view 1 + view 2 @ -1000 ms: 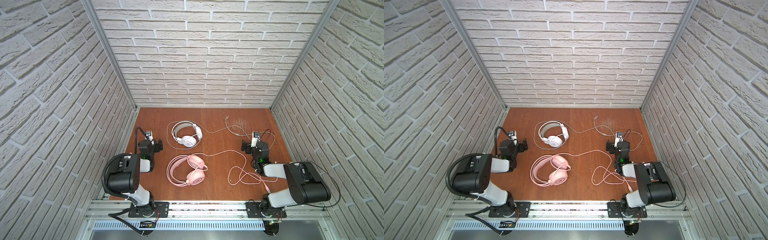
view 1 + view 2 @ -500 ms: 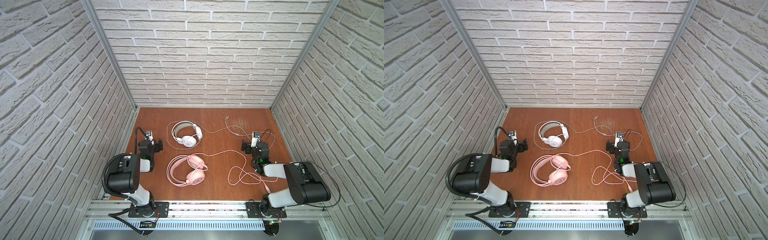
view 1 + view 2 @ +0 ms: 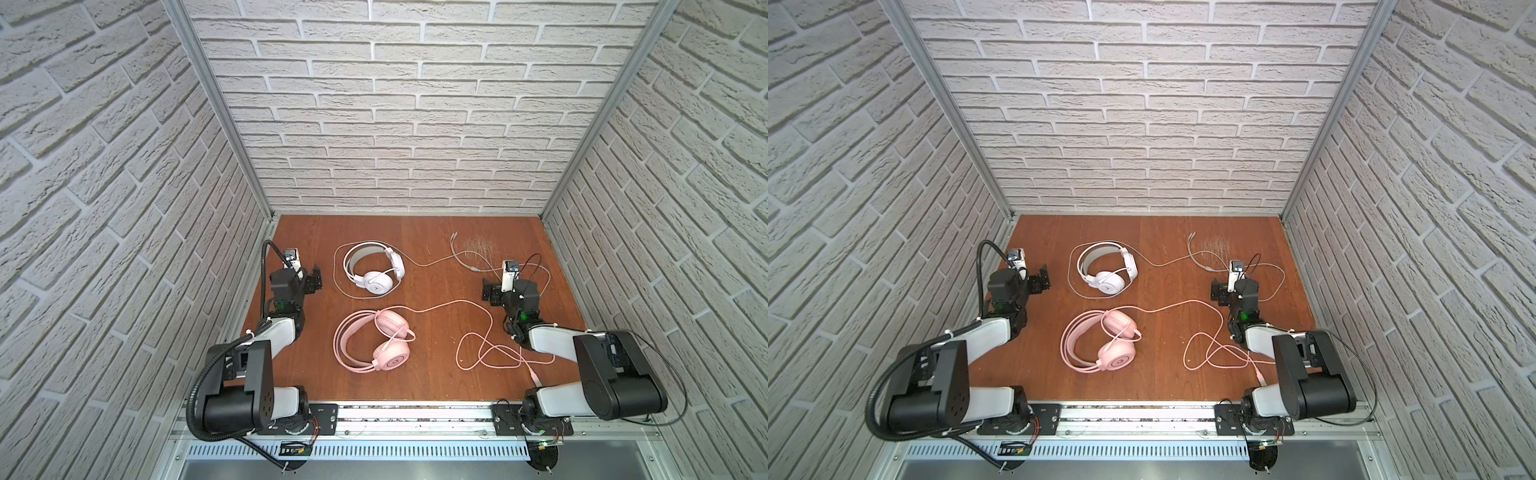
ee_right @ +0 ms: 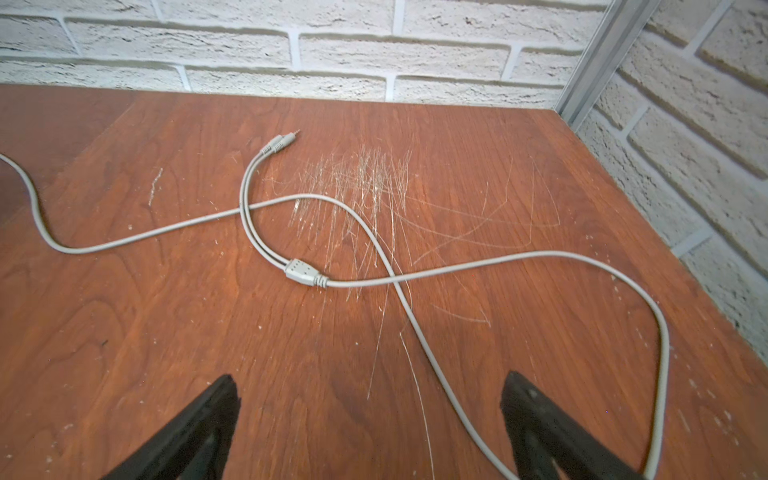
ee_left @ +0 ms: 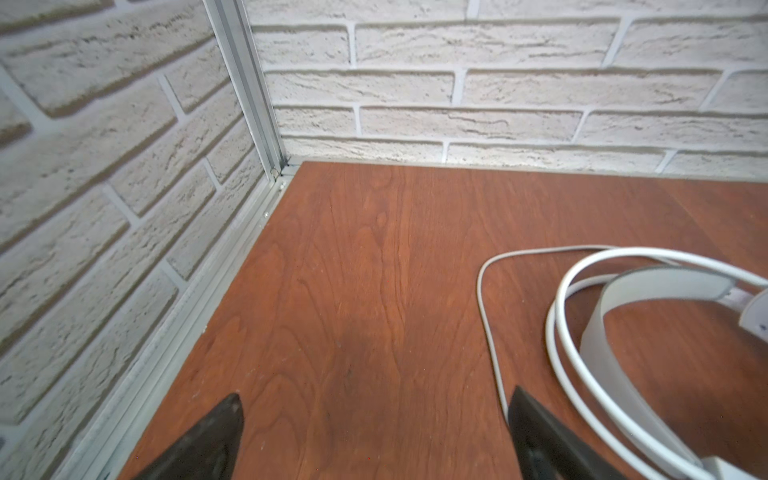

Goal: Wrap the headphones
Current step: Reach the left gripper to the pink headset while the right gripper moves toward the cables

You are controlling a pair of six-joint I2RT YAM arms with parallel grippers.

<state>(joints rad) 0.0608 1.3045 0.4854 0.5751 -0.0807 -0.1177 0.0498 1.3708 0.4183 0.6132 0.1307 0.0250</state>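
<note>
Both top views show the pink headset (image 3: 380, 340) nearest the front rail, lying flat on the wooden table (image 3: 415, 386) with its cups to the right of its double band; its pink cord (image 3: 484, 349) runs right from the cups and piles in loose loops close to the right arm, ending in a plug near the front edge. Further back lies the white headset (image 3: 374, 270), grey band arching to the left, its cord (image 3: 1073, 270) circling around the band's left side. Left gripper (image 3: 313, 280) sits just left of that loop, jaws spread wide with nothing between them; the left wrist view shows bare wood between the two dark fingers (image 5: 208, 436). Right gripper (image 3: 492, 293) stands at the right side, equally spread and empty. Beyond it, in the right wrist view, the grey cord (image 4: 415, 274) crosses itself over a scratched patch (image 4: 357, 183), passes a small splitter (image 4: 301, 272), and ends in twin plugs (image 4: 280, 143) toward the back wall.
</note>
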